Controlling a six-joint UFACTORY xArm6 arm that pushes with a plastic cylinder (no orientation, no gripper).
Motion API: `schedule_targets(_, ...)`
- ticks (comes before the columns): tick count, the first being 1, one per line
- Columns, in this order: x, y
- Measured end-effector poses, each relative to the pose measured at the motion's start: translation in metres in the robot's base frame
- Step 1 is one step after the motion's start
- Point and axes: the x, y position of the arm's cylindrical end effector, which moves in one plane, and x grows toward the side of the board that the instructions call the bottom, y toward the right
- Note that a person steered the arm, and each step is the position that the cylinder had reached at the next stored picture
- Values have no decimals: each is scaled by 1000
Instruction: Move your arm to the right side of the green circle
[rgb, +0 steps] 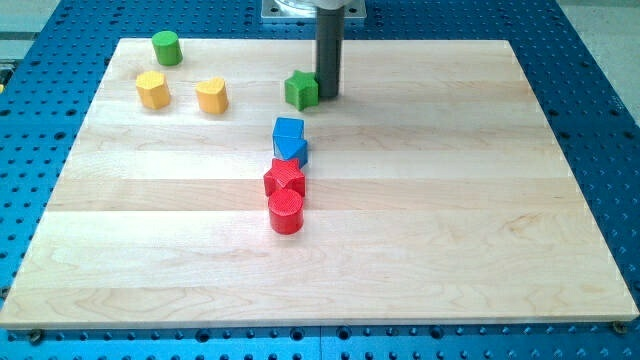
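Observation:
The green circle (166, 47), a short green cylinder, stands near the board's top left corner. My tip (328, 95) rests on the board near the top centre, far to the right of the green circle. It sits right beside the right side of a green star block (301, 90), touching or nearly touching it.
A yellow hexagon block (152, 89) and a yellow heart block (212, 96) lie below the green circle. A blue block (289, 138), a red star block (285, 179) and a red cylinder (286, 212) form a column at the board's centre. The wooden board (450, 200) lies on a blue perforated table.

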Motion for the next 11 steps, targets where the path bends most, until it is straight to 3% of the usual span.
schedule_targets(3, 30, -62)
schedule_targets(4, 19, -11)
schedule_targets(5, -60, 19)
schedule_targets(6, -111, -27)
schedule_targets(7, -112, -81)
schedule_targets(11, -96, -201)
